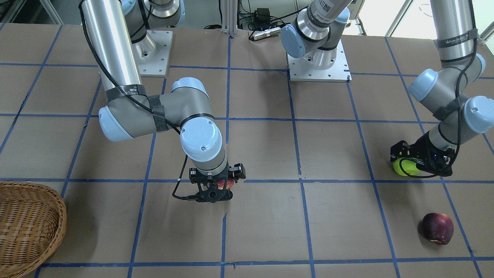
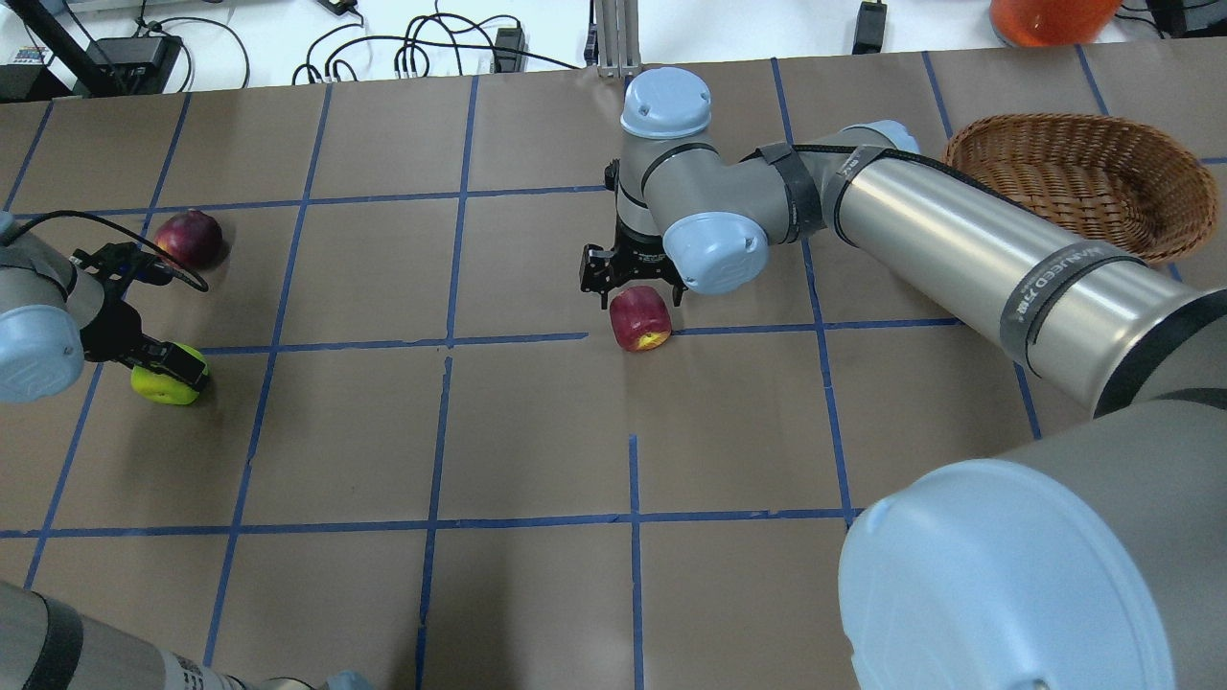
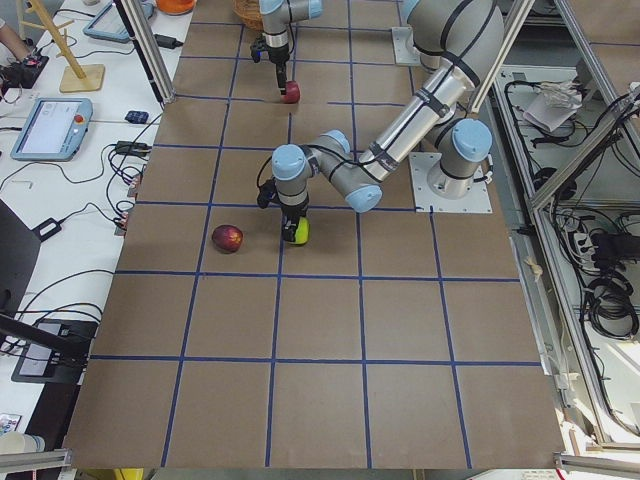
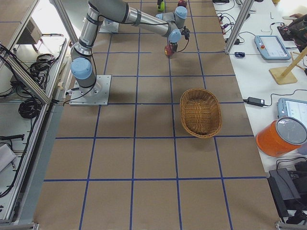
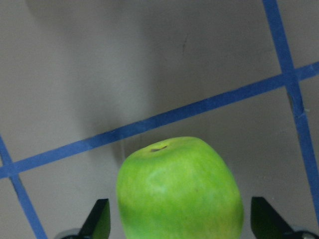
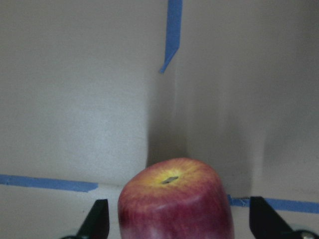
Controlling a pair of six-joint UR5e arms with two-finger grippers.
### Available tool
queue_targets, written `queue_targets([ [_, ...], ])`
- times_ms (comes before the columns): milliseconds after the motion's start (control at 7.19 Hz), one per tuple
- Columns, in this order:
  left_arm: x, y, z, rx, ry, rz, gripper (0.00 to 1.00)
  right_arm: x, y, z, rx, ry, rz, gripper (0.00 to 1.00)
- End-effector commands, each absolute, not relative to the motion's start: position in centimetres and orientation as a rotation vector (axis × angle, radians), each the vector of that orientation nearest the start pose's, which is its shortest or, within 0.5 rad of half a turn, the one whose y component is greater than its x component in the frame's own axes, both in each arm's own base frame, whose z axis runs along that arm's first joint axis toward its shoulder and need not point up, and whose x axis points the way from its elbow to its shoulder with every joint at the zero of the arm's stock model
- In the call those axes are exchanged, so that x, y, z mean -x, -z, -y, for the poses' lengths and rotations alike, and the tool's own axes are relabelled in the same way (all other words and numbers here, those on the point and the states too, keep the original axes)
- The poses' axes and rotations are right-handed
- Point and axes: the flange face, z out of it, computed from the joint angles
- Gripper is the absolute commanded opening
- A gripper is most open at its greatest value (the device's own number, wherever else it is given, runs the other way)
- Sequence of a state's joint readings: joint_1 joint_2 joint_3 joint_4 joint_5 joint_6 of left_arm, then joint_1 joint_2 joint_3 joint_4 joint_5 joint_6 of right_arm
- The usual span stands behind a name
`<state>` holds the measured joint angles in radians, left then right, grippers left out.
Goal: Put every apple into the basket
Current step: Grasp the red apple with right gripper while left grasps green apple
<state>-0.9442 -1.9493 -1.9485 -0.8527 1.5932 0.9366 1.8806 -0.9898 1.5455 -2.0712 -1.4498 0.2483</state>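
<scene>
- Front-facing: the basket (image 1: 23, 227) holds no apple and the maroon apple (image 1: 437, 228) lies far across from it.
- Overhead: the right gripper (image 2: 640, 295) is lowered over the red apple (image 2: 640, 321), the left gripper (image 2: 168, 369) over the green apple (image 2: 158, 385).
- Wrist views: both jaws stand apart, flanking their apples without touching, seemingly ready to clamp.

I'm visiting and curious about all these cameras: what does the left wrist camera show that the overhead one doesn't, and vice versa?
Only the left wrist view shows the green apple close up: its stem dimple, and a narrow gap to the jaws on each side. Only the overhead view shows the dark maroon apple, the red apple at the right arm's jaws, and the basket. Both show the green apple on the brown, blue-taped table.
</scene>
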Motion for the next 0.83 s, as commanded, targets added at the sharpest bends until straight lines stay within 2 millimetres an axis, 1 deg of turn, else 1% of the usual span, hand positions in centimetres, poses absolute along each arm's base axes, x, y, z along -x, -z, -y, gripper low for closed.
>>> queue_targets([
  [0,-21.2,-18.7,51.4,-0.479,-0.051,-3.111,0.61,-33.7,-19.0,57.5,0.087,-0.183,-3.043,1.00],
  [139,-20.6,-19.5,51.5,-0.456,-0.046,-3.106,0.26,-33.7,-18.2,57.6,0.073,-0.196,-3.044,1.00],
  [278,-19.8,-20.4,52.0,-0.365,-0.080,-3.123,0.22,-34.2,-17.9,57.4,0.084,-0.199,-3.045,1.00],
  [417,-16.9,-23.5,53.6,-0.265,-0.147,-3.158,0.21,-34.7,-18.1,57.7,0.095,-0.134,-3.037,0.75],
  [556,-11.8,-27.3,55.9,-0.178,-0.180,-3.170,0.21,-34.6,-18.5,57.8,0.104,-0.103,-3.040,0.07],
  [695,-5.4,-30.0,57.7,-0.148,-0.217,-3.169,0.21,-34.7,-19.7,58.0,0.117,-0.083,-3.039,0.00],
])
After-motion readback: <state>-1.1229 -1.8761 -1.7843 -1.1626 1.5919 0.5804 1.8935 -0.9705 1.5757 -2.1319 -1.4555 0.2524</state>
